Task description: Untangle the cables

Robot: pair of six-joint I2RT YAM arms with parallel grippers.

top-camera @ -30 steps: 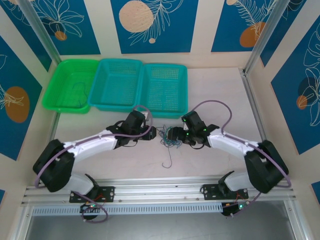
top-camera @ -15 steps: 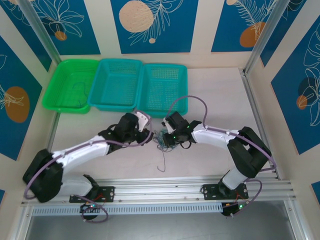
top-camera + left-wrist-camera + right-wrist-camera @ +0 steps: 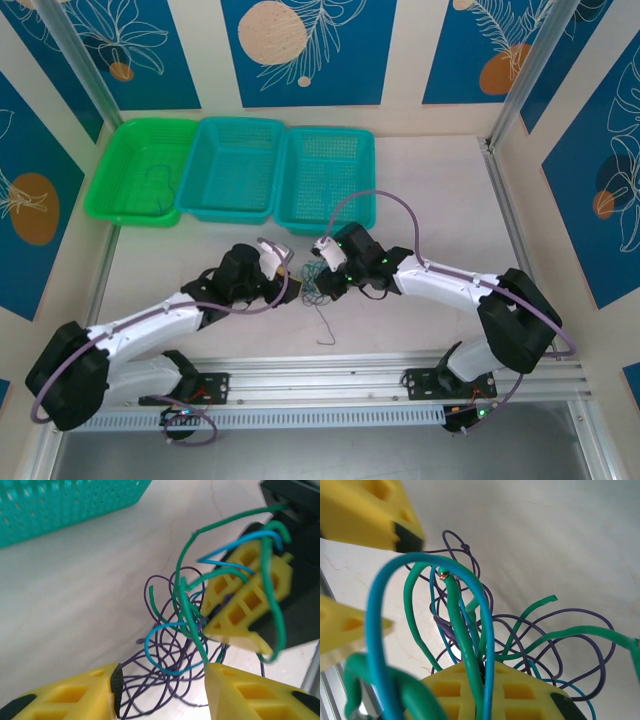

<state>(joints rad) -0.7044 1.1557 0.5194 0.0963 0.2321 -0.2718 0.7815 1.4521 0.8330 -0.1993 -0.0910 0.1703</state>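
Cables (image 3: 318,283): light, springy, snag-prone. Right gripper (image 3: 482,677) is clamped on green and blue strands. Left gripper (image 3: 162,685): jaws apart, just beside them. Likely best hold is a purple loop.

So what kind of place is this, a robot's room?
Probably a robot practice booth in a lab: a left arm and right arm bolted to a metal rail, patterned panels walling the table in, and plastic baskets near tangled cables.

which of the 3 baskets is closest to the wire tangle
The rightmost teal basket: its near rim lies just beyond the cables, while the middle teal basket and the green basket sit farther left.
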